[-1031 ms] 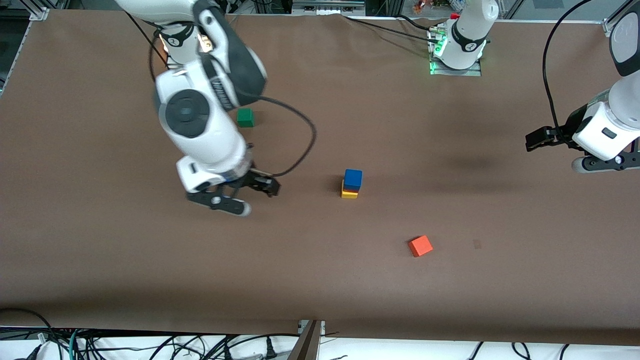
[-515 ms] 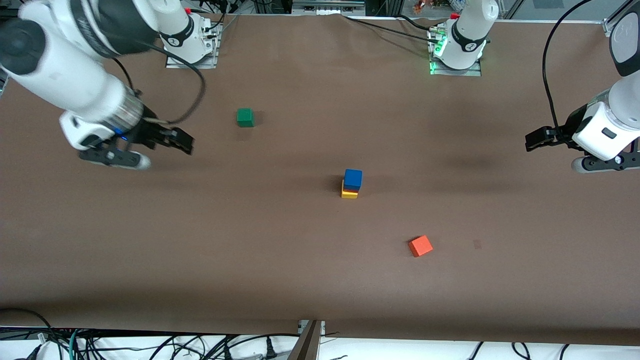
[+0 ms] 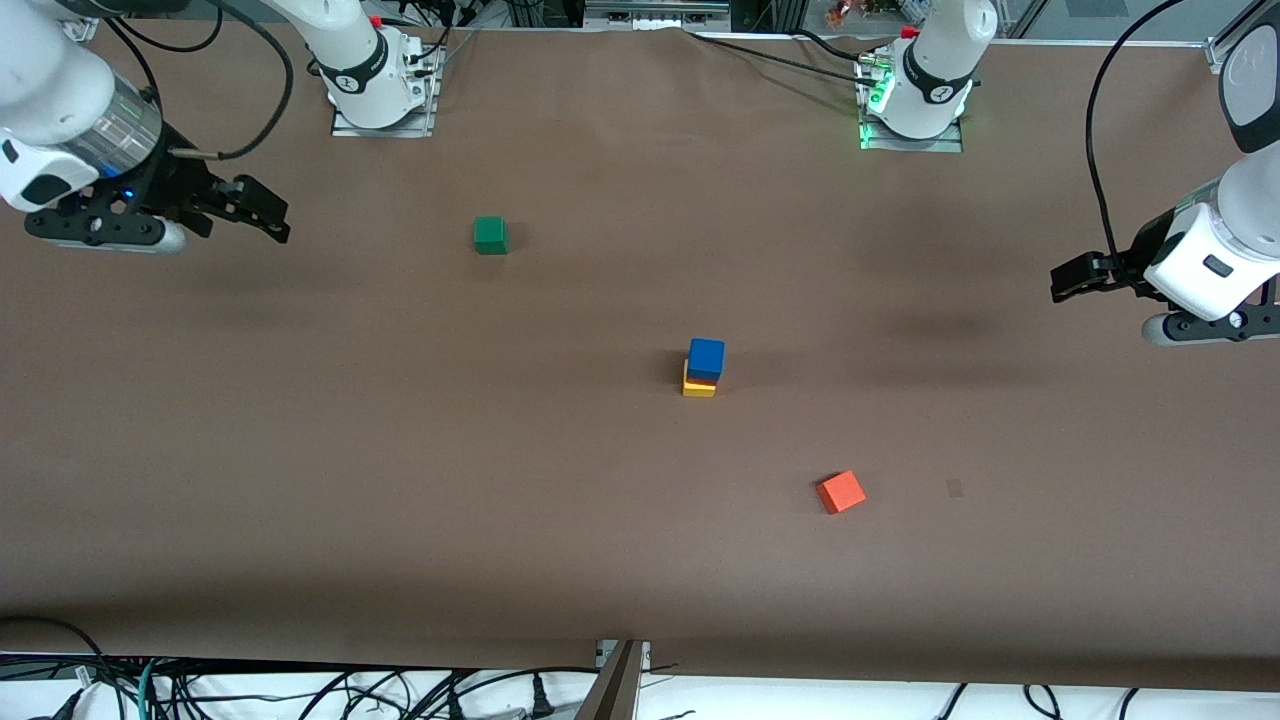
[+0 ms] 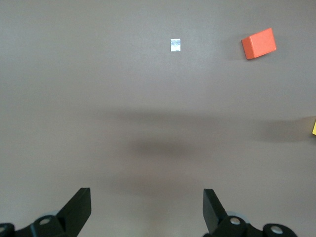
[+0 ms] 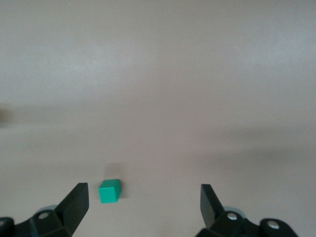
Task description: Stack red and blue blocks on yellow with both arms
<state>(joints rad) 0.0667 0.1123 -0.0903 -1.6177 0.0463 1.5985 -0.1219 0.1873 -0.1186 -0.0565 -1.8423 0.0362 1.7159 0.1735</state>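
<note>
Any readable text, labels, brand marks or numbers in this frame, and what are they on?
No text can be read anywhere.
Round marks on the collars of the two arm bases: too small to read.
Blue cube, yellow cube, green cube, orange-red cube: plain, no markings.
Small pale patch on the table: blank.
Left gripper and right gripper: no lettering visible.

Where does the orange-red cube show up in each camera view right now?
Front view: orange-red cube sits nearer the camera than the block stack.
Left wrist view: near the upper corner.
Right wrist view: not in it.
Shared landmark: the brown table.
</note>
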